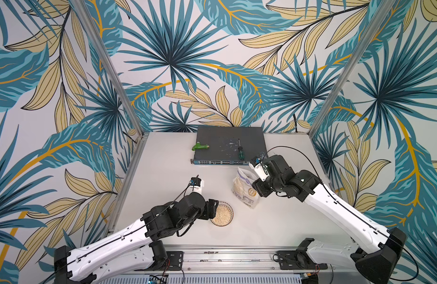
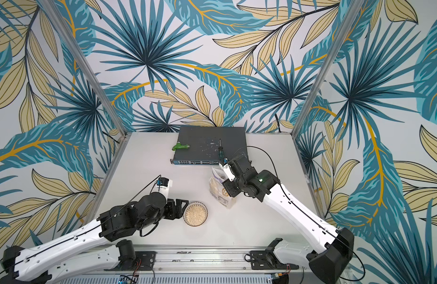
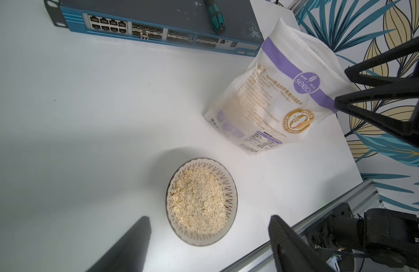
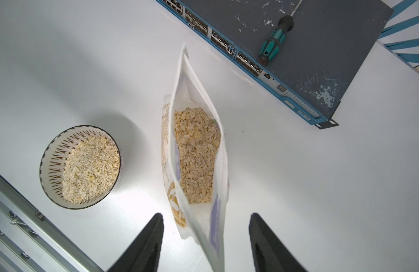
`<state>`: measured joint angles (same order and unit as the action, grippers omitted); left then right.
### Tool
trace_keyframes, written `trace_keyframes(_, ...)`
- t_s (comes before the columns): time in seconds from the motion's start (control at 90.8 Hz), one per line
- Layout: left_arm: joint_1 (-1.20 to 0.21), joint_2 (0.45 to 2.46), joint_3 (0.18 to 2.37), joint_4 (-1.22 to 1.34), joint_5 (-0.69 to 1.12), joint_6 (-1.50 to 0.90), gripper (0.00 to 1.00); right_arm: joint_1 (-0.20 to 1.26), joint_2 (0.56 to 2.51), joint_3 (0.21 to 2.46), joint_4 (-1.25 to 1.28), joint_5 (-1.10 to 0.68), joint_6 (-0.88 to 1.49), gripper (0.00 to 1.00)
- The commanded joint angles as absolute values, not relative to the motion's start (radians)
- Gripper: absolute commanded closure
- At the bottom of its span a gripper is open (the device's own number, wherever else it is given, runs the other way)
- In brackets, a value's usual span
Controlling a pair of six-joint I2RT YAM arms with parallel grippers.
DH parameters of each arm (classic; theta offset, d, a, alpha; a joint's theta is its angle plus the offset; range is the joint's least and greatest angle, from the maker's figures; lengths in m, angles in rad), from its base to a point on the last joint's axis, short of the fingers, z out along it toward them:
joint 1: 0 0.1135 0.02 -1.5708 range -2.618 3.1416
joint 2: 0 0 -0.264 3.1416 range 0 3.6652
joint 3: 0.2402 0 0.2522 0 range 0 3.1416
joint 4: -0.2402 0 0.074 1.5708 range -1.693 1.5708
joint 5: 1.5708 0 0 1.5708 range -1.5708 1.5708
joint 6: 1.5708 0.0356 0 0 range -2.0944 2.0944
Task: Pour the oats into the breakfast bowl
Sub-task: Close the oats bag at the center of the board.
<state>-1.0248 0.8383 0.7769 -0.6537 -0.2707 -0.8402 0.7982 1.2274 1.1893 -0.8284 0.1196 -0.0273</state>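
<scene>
White tabletop (image 1: pixel 163 184) bearing oat-filled breakfast bowl (image 1: pixel 221 213), walled by leaf-patterned panels (image 1: pixel 173 61)

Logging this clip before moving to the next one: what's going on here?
A two-armed robot is on the oat-pouring job, and the pour looks done. The breakfast bowl sits on the table, well filled with oats. The pouch stands upright and open beside it, with more flakes inside. The right gripper is open, its jaws either side of the pouch's top without clamping it. The left gripper is open at the bowl, not gripping it.
</scene>
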Motion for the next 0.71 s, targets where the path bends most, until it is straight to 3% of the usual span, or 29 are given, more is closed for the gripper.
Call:
trace_keyframes(0.0,-1.022,0.811,0.759,-0.627,-0.267,-0.833,0.18,0.797,1.26,1.168,-0.826,0.178,-0.044,0.42)
trace_keyframes(0.132,-1.022,0.808,0.756,-0.626,-0.27,-0.845,0.18,0.798,1.301,1.171,-0.809,0.176,-0.037,0.49)
trace_keyframes(0.209,-1.022,0.806,0.756,-0.625,-0.27,-0.849,0.18,0.797,1.321,1.181,-0.804,0.167,-0.033,0.61)
trace_keyframes(0.231,-1.022,0.806,0.756,-0.625,-0.269,-0.851,0.18,0.797,1.324,1.184,-0.801,0.163,-0.032,0.66)
trace_keyframes(0.297,-1.022,0.805,0.756,-0.622,-0.264,-0.867,0.18,0.798,1.326,1.188,-0.783,0.142,-0.02,0.99)
trace_keyframes(0.694,-1.022,0.806,0.784,-0.646,-0.267,-0.953,0.18,0.798,1.26,1.147,-0.71,0.117,0.366,1.0)
